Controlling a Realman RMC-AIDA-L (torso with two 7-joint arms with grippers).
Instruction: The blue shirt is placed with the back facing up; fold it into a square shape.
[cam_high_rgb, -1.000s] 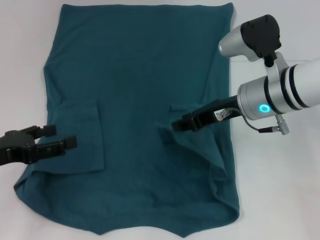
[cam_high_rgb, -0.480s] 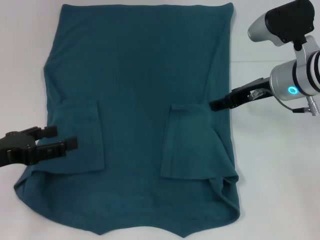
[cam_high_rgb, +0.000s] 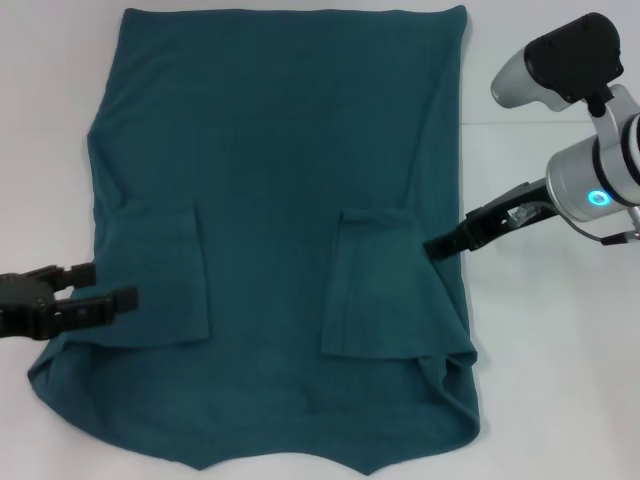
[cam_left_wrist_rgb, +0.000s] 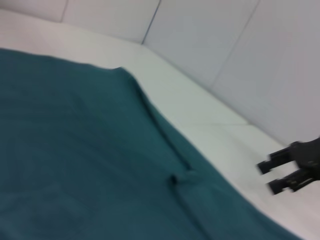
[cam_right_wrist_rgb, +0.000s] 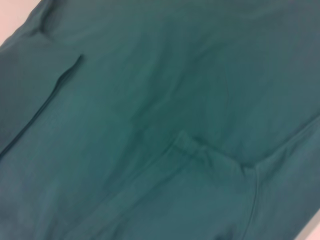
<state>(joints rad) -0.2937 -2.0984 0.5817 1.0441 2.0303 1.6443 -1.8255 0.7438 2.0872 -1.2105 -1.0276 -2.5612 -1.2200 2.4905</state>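
The blue shirt (cam_high_rgb: 280, 240) lies flat and covers most of the bench (cam_high_rgb: 560, 400). Bare bench strips run along both of its long sides. The left gripper (cam_high_rgb: 105, 285) hovers over one edge, the right gripper (cam_high_rgb: 438, 247) beside the other.

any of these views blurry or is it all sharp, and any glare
Head view: sharp, even light, no glare on the blue shirt; only a lit ring on the right arm. Left wrist view: soft, the right hand smeared. Right wrist view: mildly soft, all shirt, no glare.
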